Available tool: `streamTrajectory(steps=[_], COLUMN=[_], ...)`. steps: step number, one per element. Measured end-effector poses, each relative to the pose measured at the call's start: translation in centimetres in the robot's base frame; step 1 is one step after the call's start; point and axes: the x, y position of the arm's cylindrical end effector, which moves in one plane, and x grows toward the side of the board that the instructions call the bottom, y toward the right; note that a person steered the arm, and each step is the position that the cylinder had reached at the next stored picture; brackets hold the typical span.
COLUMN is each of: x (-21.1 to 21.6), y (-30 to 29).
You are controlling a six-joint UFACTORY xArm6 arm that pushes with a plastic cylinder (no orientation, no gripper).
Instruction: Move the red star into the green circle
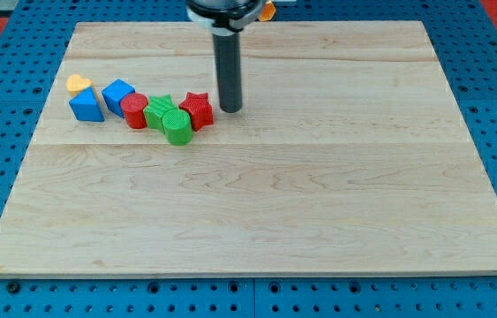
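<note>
Camera view: my tip [230,109] is standing just right of the red star [198,109].
Red star: touching the green circle [177,127], upper left of the desk [319,221].
Pincer: none is showing, only a rod.

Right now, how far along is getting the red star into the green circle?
Nearly done: the red star already appears to touch the green circle, at its upper right. My tip sits just to the star's right, close beside it. What's left, at most, is a small nudge toward the view's left.
</note>
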Motion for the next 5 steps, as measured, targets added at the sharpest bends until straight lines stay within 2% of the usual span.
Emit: streamTrajectory(steps=[5], x=[-0.40], y=[0.14])
